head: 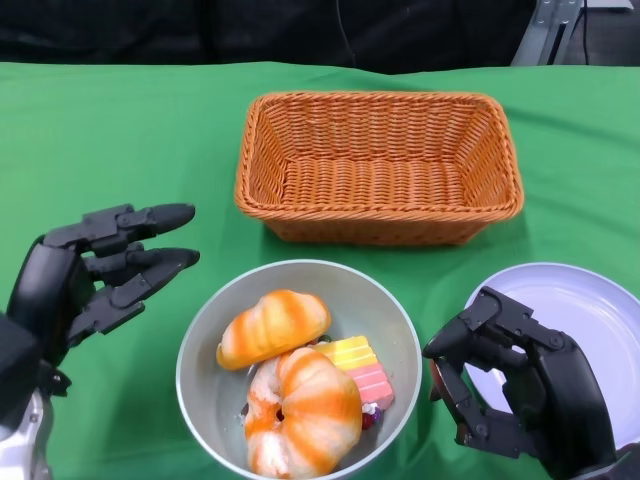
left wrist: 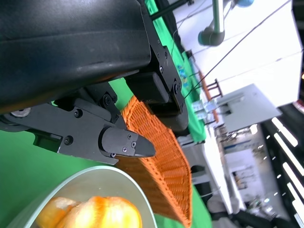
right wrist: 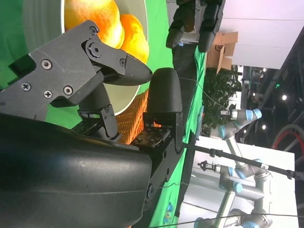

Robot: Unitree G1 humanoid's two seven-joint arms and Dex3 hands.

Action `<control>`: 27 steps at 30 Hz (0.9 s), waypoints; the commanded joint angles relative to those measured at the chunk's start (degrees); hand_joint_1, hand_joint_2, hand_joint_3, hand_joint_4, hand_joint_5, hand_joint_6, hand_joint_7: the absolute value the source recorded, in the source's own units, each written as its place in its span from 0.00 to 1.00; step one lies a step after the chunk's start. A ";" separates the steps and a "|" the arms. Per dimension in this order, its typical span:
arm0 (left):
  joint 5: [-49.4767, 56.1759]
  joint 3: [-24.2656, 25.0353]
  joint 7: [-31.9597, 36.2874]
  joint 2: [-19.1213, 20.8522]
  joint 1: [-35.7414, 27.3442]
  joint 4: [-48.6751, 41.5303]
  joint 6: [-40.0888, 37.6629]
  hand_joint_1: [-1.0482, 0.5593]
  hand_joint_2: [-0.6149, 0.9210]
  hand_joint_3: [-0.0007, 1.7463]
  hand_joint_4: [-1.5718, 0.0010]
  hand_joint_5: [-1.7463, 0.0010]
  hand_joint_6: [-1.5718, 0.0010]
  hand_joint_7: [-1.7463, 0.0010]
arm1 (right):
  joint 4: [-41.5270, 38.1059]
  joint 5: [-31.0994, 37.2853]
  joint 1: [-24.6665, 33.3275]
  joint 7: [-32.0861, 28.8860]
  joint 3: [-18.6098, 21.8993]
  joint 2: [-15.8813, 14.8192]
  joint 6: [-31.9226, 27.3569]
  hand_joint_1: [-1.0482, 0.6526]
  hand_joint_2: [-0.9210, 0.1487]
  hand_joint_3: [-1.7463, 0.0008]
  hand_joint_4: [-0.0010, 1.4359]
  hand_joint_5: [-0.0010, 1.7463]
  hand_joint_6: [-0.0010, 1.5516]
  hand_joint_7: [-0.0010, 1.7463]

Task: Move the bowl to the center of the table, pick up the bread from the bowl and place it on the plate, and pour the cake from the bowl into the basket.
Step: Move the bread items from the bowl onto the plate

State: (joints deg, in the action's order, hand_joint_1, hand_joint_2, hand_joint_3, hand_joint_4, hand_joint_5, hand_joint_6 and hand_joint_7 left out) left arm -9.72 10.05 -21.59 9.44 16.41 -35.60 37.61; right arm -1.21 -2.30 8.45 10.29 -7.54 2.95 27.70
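Observation:
A grey metal bowl [head: 398, 330] stands near the front middle of the green table. It holds two orange-striped breads, an oval one [head: 272, 326] and a ring-shaped one [head: 305, 410], plus a yellow and pink cake slice [head: 361, 369]. My left hand [head: 95, 275] hovers open to the left of the bowl, fingers spread toward it. To the right of the bowl my right hand [head: 510, 385] is nearly closed, its fingers curved and empty, over the edge of the white plate [head: 590, 310]. The wicker basket [head: 380, 165] lies behind the bowl. The right wrist view shows the bowl [right wrist: 38, 21] and the bread [right wrist: 97, 19].
Green cloth covers the whole table [head: 120, 140]. The basket is empty. The left wrist view shows the basket [left wrist: 161, 166] and the bowl's rim [left wrist: 95, 172] close by. Robot arms [right wrist: 237, 128] and equipment stand beyond the table.

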 commanded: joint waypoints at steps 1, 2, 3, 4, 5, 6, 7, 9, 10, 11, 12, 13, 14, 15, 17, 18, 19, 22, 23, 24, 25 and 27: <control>-1.12 1.13 0.33 -0.01 0.59 -2.13 2.69 0.60 1.00 0.13 0.48 0.52 0.35 0.88 | 0.28 -1.10 0.37 0.10 0.57 -0.59 0.12 0.53 0.37 0.44 0.47 0.94 0.41 0.75; -0.28 1.43 1.75 -0.45 0.59 -3.33 4.78 0.60 1.00 0.14 0.49 0.51 0.35 0.88 | 0.40 -1.16 0.52 0.05 0.73 -0.68 0.23 0.53 0.37 0.44 0.47 0.94 0.41 0.75; 0.50 1.66 2.94 -0.80 0.59 -4.45 6.68 0.61 1.00 0.18 0.48 0.41 0.36 0.77 | 0.46 -1.33 0.64 0.11 0.91 -0.82 0.40 0.53 0.37 0.43 0.47 0.94 0.41 0.75; 1.01 1.79 3.89 -1.16 0.56 -5.32 8.18 0.62 1.00 0.22 0.48 0.32 0.43 0.58 | 0.50 -1.48 0.76 0.16 1.11 -0.97 0.51 0.52 0.38 0.43 0.47 0.94 0.41 0.75; 1.22 1.83 4.49 -1.44 0.58 -6.09 9.36 0.63 1.00 0.24 0.49 0.29 0.46 0.49 | 0.53 -1.61 0.83 0.22 1.31 -1.15 0.59 0.52 0.38 0.44 0.47 0.94 0.41 0.75; 1.15 1.80 4.74 -1.65 0.64 -6.63 10.02 0.63 1.00 0.25 0.49 0.25 0.49 0.44 | 0.54 -1.73 0.88 0.31 1.48 -1.33 0.67 0.52 0.38 0.44 0.48 0.94 0.41 0.75; 0.92 1.80 4.88 -1.88 0.74 -7.17 10.64 0.63 1.00 0.26 0.50 0.22 0.50 0.40 | 0.54 -1.87 0.90 0.42 1.63 -1.49 0.75 0.51 0.38 0.45 0.48 0.94 0.41 0.74; 0.95 1.80 5.46 -2.29 0.80 -7.99 11.72 0.63 1.00 0.26 0.51 0.20 0.51 0.38 | 0.55 -2.34 0.94 0.77 2.06 -1.85 0.87 0.50 0.37 0.46 0.48 0.93 0.41 0.74; 0.89 1.86 5.64 -2.49 0.84 -8.27 11.93 0.63 1.00 0.26 0.52 0.19 0.51 0.37 | 0.51 -2.68 0.92 1.01 2.30 -1.99 0.94 0.50 0.36 0.48 0.48 0.92 0.42 0.73; 0.78 1.93 5.76 -2.64 0.87 -8.51 12.05 0.63 1.00 0.26 0.52 0.17 0.51 0.36 | 0.66 -2.73 0.95 1.07 2.58 -2.16 0.83 0.49 0.35 0.49 0.48 0.91 0.42 0.72; 0.66 1.96 5.79 -2.72 0.91 -8.74 12.18 0.62 1.00 0.26 0.52 0.17 0.51 0.36 | 0.95 -2.64 1.02 1.06 2.85 -2.30 0.64 0.49 0.33 0.51 0.48 0.91 0.42 0.71; 0.56 1.97 5.81 -2.76 0.94 -8.93 12.25 0.62 1.00 0.26 0.53 0.16 0.51 0.35 | 1.31 -2.51 1.09 0.94 3.11 -2.37 0.48 0.49 0.32 0.53 0.47 0.89 0.42 0.70; 0.55 1.98 5.90 -2.81 0.94 -9.07 12.38 0.62 1.00 0.26 0.53 0.15 0.51 0.35 | 1.60 -2.16 1.11 0.65 3.35 -2.41 0.60 0.49 0.31 0.54 0.47 0.89 0.42 0.69; 0.38 1.98 5.67 -2.82 0.98 -9.30 12.62 0.62 1.00 0.26 0.54 0.15 0.51 0.34 | 1.85 -1.70 0.99 0.39 3.60 -2.54 0.97 0.49 0.31 0.55 0.47 0.88 0.43 0.69; 0.28 1.95 5.47 -2.81 0.99 -9.52 12.83 0.63 1.00 0.27 0.54 0.14 0.52 0.34 | 2.25 -1.17 0.74 0.16 3.88 -2.83 1.34 0.50 0.30 0.56 0.48 0.87 0.43 0.68; 0.42 1.91 5.59 -2.76 0.90 -9.48 12.79 0.62 0.99 0.27 0.55 0.14 0.52 0.34 | 2.71 -1.01 0.52 0.20 4.01 -3.14 1.17 0.49 0.30 0.57 0.48 0.86 0.44 0.66; 0.55 1.87 5.74 -2.72 0.84 -9.43 12.75 0.62 0.99 0.27 0.55 0.14 0.52 0.34 | 3.04 -0.94 0.39 0.25 4.09 -3.34 0.99 0.48 0.29 0.58 0.48 0.84 0.45 0.63; 0.82 1.69 5.78 -2.45 0.31 -8.78 12.08 0.63 0.99 0.28 0.54 0.13 0.52 0.33 | 5.86 0.18 -0.02 1.04 4.13 -5.24 -1.22 0.45 0.25 0.63 0.48 0.81 0.45 0.57; 0.85 1.69 5.78 -2.37 0.18 -8.66 11.92 0.63 0.99 0.28 0.54 0.13 0.52 0.33 | 6.79 0.56 -0.19 1.37 4.07 -5.89 -1.70 0.45 0.23 0.66 0.47 0.81 0.45 0.56; 0.79 1.71 5.74 -2.34 0.09 -8.60 11.87 0.63 0.98 0.28 0.54 0.13 0.52 0.33 | 7.75 0.61 -0.42 1.85 3.93 -6.46 -2.12 0.45 0.20 0.71 0.47 0.80 0.45 0.54; 0.74 1.73 5.72 -2.33 0.06 -8.56 11.87 0.63 0.98 0.28 0.54 0.14 0.52 0.34 | 8.35 0.58 -0.57 2.14 3.82 -6.82 -2.38 0.44 0.14 0.78 0.46 0.78 0.44 0.51; 0.72 1.76 5.84 -2.32 -0.06 -8.21 11.72 0.63 0.98 0.28 0.54 0.14 0.52 0.34 | 10.21 1.54 -1.16 2.31 3.60 -7.60 -3.31 0.43 0.08 0.87 0.46 0.73 0.44 0.47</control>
State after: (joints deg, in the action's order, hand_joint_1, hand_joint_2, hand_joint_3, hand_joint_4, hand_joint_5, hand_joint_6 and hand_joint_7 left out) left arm -9.03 11.46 -16.51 6.08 16.90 -44.42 49.52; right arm 7.31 -1.29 8.13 12.35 -3.99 -3.43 25.05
